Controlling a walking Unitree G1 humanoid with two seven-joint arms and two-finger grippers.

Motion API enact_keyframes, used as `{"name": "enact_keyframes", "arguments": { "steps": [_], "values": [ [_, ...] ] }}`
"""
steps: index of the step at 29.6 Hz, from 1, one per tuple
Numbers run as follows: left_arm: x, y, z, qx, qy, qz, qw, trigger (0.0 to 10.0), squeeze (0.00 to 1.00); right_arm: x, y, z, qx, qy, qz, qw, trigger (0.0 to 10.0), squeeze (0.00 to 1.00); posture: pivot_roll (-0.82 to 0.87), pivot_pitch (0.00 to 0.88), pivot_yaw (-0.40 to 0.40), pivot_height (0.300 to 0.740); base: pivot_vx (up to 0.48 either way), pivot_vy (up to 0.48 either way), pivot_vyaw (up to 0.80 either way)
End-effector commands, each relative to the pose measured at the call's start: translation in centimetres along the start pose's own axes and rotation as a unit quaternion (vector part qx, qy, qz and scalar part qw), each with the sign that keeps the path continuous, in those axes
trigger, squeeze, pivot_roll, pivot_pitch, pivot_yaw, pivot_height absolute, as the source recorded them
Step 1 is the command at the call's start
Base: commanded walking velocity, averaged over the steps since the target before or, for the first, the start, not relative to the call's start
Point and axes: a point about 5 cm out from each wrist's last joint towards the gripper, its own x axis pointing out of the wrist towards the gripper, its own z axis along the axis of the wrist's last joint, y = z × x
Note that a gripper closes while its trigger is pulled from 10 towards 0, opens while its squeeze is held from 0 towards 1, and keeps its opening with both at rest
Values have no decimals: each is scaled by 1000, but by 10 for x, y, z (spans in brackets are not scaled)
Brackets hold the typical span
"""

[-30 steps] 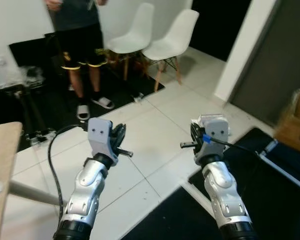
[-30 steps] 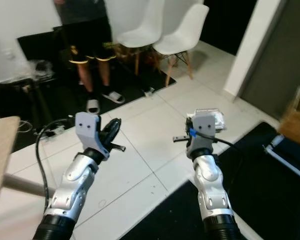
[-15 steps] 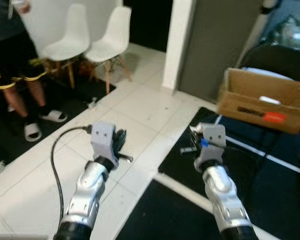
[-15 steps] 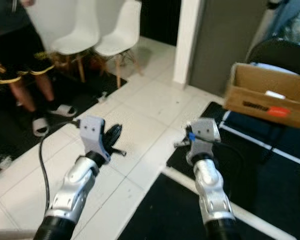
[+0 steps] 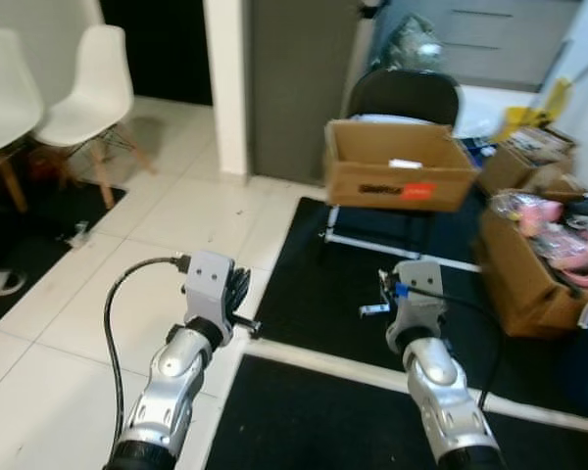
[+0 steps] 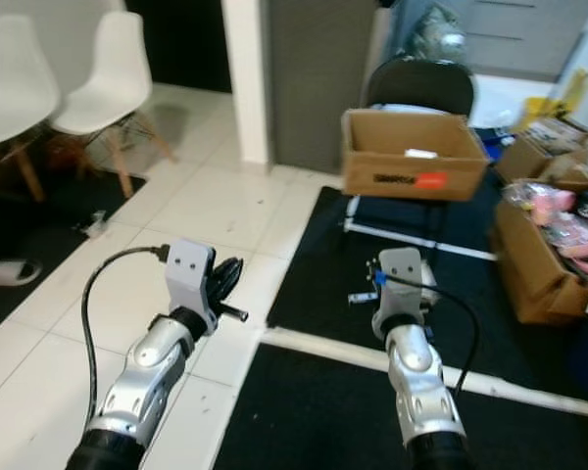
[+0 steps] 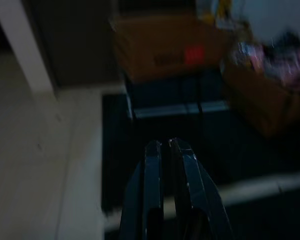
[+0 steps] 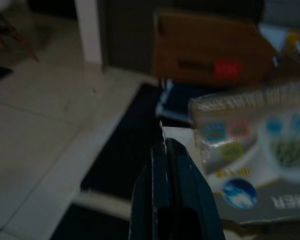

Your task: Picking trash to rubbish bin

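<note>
- My right fingers (image 8: 171, 165) are pressed together on the edge of a piece of printed wrapper (image 8: 240, 165), a flat clear-and-white packet with coloured labels; it lies against the side of my right gripper (image 6: 385, 282).
- My left fingers (image 7: 167, 165) are together with nothing between them; my left gripper (image 6: 225, 277) is raised at about the same height as the right one.
- Both arms reach forward, well apart from each other, the left over white floor tiles (image 5: 69, 323), the right over a black mat (image 5: 314, 284).
- A white strip (image 6: 323, 348) runs across the floor under my forearms, between two black mats.
- Ahead of the right gripper, well apart from it, an open cardboard box (image 5: 397, 174) with a red label sits on a black chair (image 5: 402, 98).
- To the right of that chair stands another cardboard box (image 5: 524, 269), with pink and clear bags (image 5: 559, 230) piled on it.
- Far left, two white chairs (image 6: 103, 73) stand by the wall, near a grey door (image 5: 299, 78) and a white post (image 6: 245, 69).
</note>
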Motion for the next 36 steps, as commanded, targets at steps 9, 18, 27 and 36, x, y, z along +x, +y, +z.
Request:
{"name": "enact_keyframes", "arguments": {
  "steps": [9, 18, 27, 36],
  "values": [
    [-34, 5, -80, -18, 163, 18, 986, 10000, 0, -36, 10, -89, -30, 191, 43, 980, 10000, 0, -41, 65, 29, 740, 0, 0, -800],
    [-41, 8, -91, -37, 170, 35, 984, 10000, 0, -45, 11, -107, -32, 227, 55, 972, 10000, 0, -37, 70, 22, 740, 0, 0, -800],
    [-41, 13, -93, -47, 162, 71, 983, 10000, 0, -49, 23, -113, -30, 226, 106, 968, 10000, 0, -39, 72, 20, 740, 0, 0, -199],
    [-42, 15, -93, -50, 156, 81, 983, 10000, 0, -53, 24, -117, -38, 230, 114, 966, 10000, 0, -34, 64, 18, 740, 152, 0, 0]
  ]
}}
